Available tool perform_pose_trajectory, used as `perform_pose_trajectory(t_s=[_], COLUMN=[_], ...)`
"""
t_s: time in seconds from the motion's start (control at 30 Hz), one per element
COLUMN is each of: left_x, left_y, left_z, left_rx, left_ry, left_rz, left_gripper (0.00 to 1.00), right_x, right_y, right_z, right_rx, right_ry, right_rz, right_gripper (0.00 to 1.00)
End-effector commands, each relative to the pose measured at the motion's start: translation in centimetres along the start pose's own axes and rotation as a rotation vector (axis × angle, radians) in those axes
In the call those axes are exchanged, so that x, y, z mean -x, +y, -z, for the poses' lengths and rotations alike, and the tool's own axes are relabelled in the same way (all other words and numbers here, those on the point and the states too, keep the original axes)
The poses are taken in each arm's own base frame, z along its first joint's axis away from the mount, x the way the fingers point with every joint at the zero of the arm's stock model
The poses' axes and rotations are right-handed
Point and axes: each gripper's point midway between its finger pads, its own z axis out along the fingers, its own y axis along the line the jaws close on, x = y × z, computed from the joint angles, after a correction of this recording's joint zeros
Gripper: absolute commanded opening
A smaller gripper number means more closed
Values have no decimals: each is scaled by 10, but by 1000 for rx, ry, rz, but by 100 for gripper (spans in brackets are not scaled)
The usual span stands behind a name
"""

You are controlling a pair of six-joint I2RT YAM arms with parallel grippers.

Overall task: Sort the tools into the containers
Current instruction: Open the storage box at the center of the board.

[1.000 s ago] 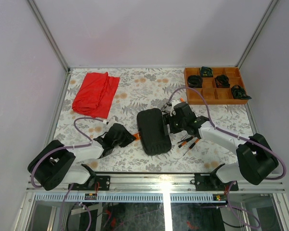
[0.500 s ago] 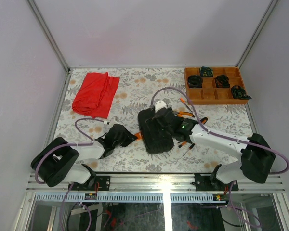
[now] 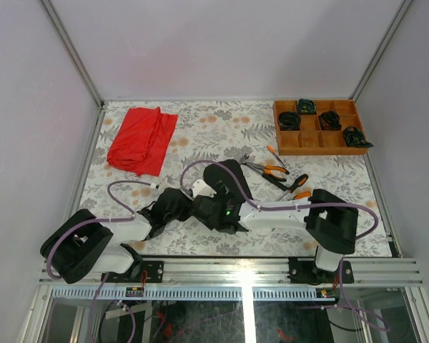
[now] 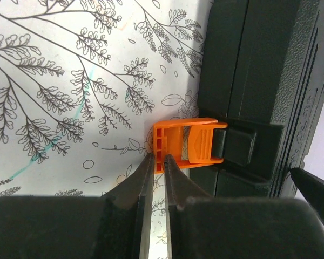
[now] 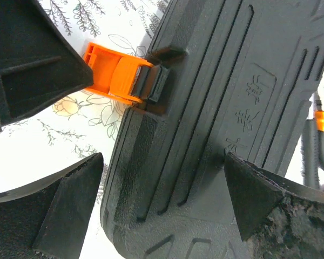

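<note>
The black tool case [image 3: 229, 177] lies shut on the floral table, and its orange latch [image 4: 188, 141] sticks out to the left. My left gripper [image 4: 156, 159] is shut on the latch's outer edge [image 5: 105, 75], with only a thin gap between the fingers. Reaching in from the right, my right gripper [image 3: 213, 207] hangs over the case's near end. It is wide open [image 5: 162, 199], one finger [image 5: 70, 199] off the case's edge and the other [image 5: 259, 197] over the lid [image 5: 216, 124]. Right of the case lie orange-handled pliers [image 3: 267, 169] and thin screwdrivers [image 3: 298, 183].
A red cloth [image 3: 143, 138] lies at the back left. The wooden compartment tray [image 3: 318, 150] with black coiled bundles [image 3: 289, 120] stands at the back right. A metal rail [image 3: 236, 268] runs along the near edge. White walls enclose the table.
My right arm has swung left from the case's right side across to its near left end, and its jaws have opened wide. The left gripper has closed on the latch.
</note>
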Motion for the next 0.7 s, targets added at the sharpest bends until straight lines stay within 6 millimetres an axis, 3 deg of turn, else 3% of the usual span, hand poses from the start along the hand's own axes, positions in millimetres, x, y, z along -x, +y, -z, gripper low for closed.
perform_pose_trajectory(t_s=[0.0,0.23,0.53,0.67], left_x=[-21,-21,-20,-20], left_y=[60,68,75,77], left_z=[10,11,11,11], left_rx=[197,221,252,261], left_ry=[69,61,59,56], left_rz=[-33,-40,-57,-58], left_gripper=[4,4,4,4], right_x=[14,10,26,26], right_y=[-16,-24,-25,-36], right_z=[3,8,28,30], right_rx=[-173,-203,-85,-66], right_ry=[-31,-33,-103,-92], right_rz=[70,79,2,-32], right_gripper=[99,100,99,99])
